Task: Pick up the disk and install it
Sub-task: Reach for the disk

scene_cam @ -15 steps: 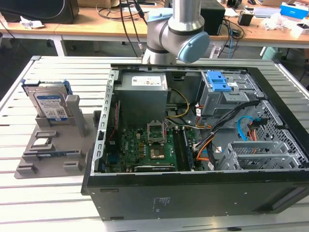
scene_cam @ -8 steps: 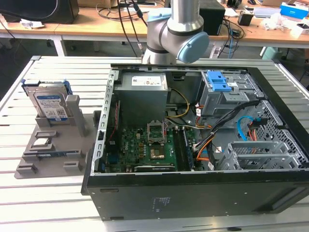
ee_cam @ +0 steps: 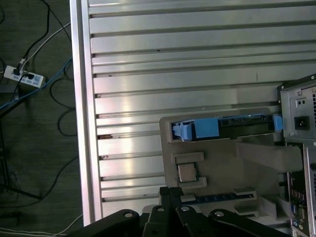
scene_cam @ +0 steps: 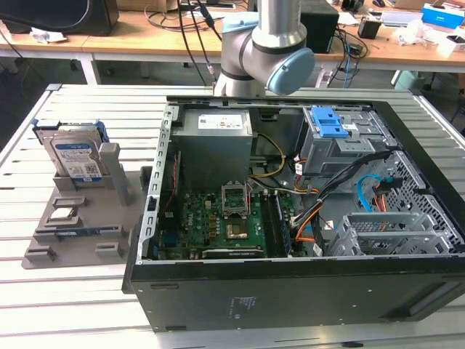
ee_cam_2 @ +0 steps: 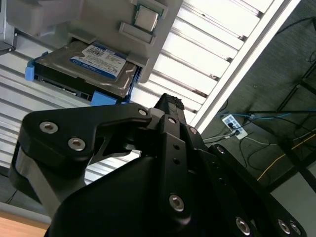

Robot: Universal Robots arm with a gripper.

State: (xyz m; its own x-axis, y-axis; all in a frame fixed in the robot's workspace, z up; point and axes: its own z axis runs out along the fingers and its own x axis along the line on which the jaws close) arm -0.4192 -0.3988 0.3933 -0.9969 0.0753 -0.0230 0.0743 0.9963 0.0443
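Logging off the ext. view first, clock dial laid on that picture, 12 = far edge. Your arm (scene_cam: 265, 51) stands at 12 o'clock of the open PC case (scene_cam: 290, 291), just past its rear wall.

The disk (scene_cam: 74, 156) is at 9 o'clock of the case, well apart from the arm. It stands on edge, leaning back in the gray fixture (scene_cam: 94, 207) on the slatted table (scene_cam: 80, 109). Label side faces the camera, blue rails on its sides. Only the fixture touches it.

Same fixture, 6 o'clock of the disk: small square chip (scene_cam: 64, 213) in its pocket, then a thin dark memory stick (scene_cam: 80, 233) standing on its long edge.

First wrist view: your gripper (ee_cam: 169, 190) has its black fingers drawn together w/ nothing btwn them, so it's holding nothing. It hangs clear of the fixture (ee_cam: 222, 168), nearest the memory stick (ee_cam: 217, 199). The chip (ee_cam: 186, 173) is past that, and the disk (ee_cam: 202, 129) is seen edge-on beyond.

Second wrist view: gripper (ee_cam_2: 170, 101) reads the same, narrow and unloaded. The disk (ee_cam_2: 96, 61) is beyond the tips, label showing, untouched. The chip (ee_cam_2: 146, 19) is near it.

Inside the case: motherboard (scene_cam: 211, 222) at centre, PSU (scene_cam: 214, 149) at 11 o'clock of it, blue-latched drive bay (scene_cam: 327, 123) at approx 1 o'clock, metal drive cage (scene_cam: 385, 233) at 3–4 o'clock.
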